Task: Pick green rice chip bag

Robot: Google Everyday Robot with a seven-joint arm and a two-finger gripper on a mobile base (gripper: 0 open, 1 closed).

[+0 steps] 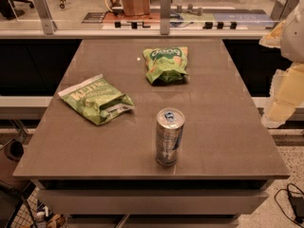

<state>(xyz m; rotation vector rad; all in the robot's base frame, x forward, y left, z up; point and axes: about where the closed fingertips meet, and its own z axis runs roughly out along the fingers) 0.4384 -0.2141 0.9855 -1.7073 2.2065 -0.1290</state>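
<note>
In the camera view, the task is judged to be at its very start. The small bright green rice chip bag with a dark green oval logo is seen lying on the smooth grey-brown tabletop, towards the far edge and a little right of centre. It is not touched and not yet grasped. The robot's pale cream arm is seen at the right edge of the view, beyond the tabletop's right side and well apart from the bag. The jaws are taken to be there with it, but it cannot be told whether they are open or closed or whether anything is held in them. The reach, the grasp and the lift are all judged to be left.

Two other things are carried by the flat, faintly glossy tabletop. A flatter lime-green bag with white "KETTLE" lettering is laid to the left, and an upright silver drinks can with a blue label is set near the front, each apart from the target. Behind the tabletop, a glass partition with metal posts is seen, with a workbench beyond it. A black cable is seen on the speckled floor at lower right.
</note>
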